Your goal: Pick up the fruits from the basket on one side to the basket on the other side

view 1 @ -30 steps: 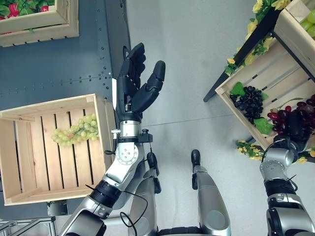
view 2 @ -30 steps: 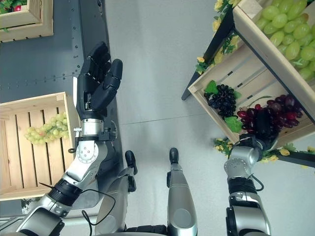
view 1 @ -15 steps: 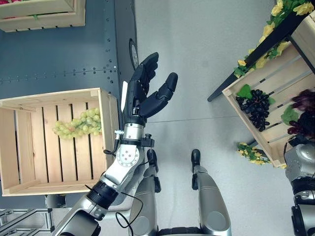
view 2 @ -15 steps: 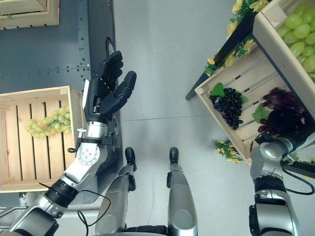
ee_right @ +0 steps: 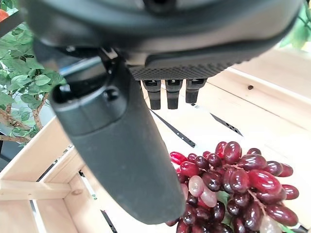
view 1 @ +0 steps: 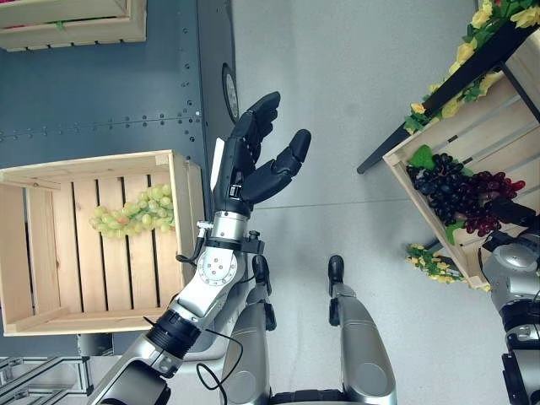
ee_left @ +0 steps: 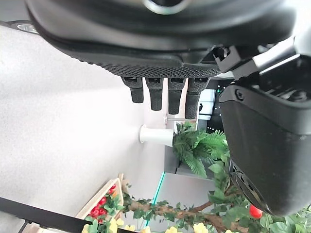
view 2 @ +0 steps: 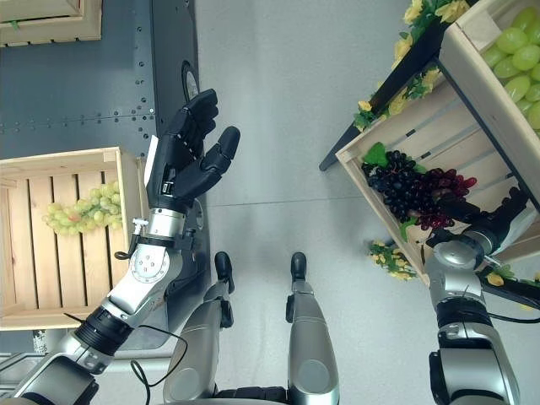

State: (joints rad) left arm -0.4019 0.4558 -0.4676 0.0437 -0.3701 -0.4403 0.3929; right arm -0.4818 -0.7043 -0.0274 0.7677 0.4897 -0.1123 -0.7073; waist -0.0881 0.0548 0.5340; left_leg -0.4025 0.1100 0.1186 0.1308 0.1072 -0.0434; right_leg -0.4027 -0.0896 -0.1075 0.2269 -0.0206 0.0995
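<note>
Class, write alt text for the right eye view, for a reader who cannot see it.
The robot's right hand reaches open into a tilted wooden crate at right, beside red grapes and dark grapes. Its left hand is raised open over the floor, next to a crate holding green grapes.

No legible text, labels, numbers or signs found. Checked the pale slatted wooden crate (view 1: pixel 180 196) just beside the left hand (view 1: pixel 245 164) and the tilted wooden crate (view 2: pixel 381 132) of dark and red grapes beyond the right hand (view 2: pixel 498 221): bare wood, nothing printed.
</note>
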